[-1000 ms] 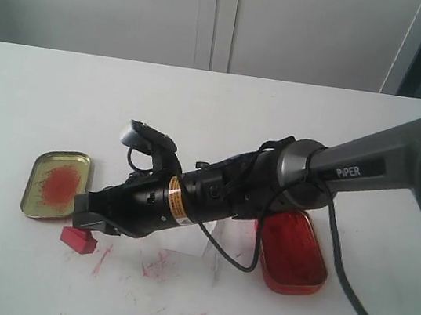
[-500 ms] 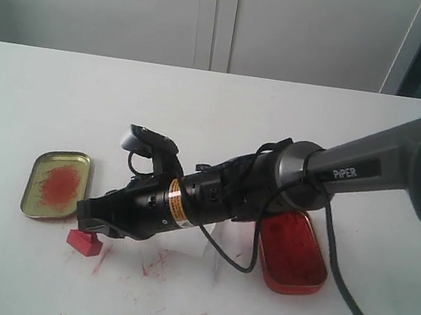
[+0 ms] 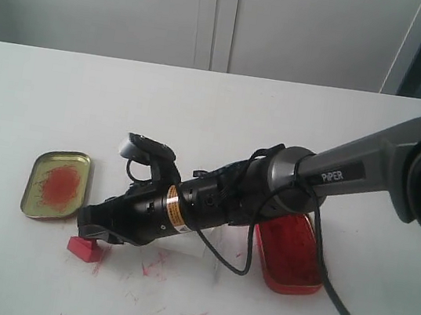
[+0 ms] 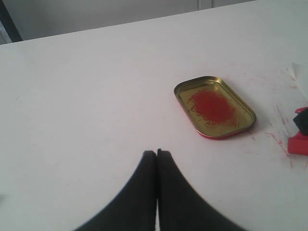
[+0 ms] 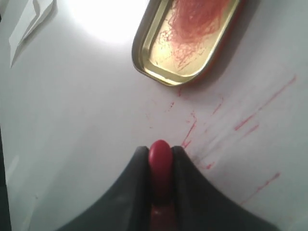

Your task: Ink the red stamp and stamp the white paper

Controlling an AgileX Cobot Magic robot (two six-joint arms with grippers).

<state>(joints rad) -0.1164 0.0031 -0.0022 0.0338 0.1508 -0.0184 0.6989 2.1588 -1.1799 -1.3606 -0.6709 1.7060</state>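
Observation:
The red stamp (image 3: 84,248) has its block base low on the white surface, beside red smears, just in front of the gold tin. My right gripper (image 3: 96,232) reaches across from the right and is shut on the stamp's narrow knob (image 5: 160,156), which shows between the black fingers. The white paper (image 3: 215,257) barely stands out from the white table; only a faint raised edge shows under the right arm. In the left wrist view, my left gripper (image 4: 157,153) is shut on nothing above bare table, and the stamp (image 4: 299,143) is at the frame's edge.
The gold tin with a red smear (image 3: 56,184) (image 4: 214,107) (image 5: 185,38) lies close beyond the stamp. The red ink-filled tin (image 3: 287,256) sits under the right arm's elbow. Red streaks (image 3: 155,264) mark the surface near the front edge.
The right arm has sunk lower and the stamp has come down slightly towards the front, closer to the surface. The left gripper's earlier state is not shown.

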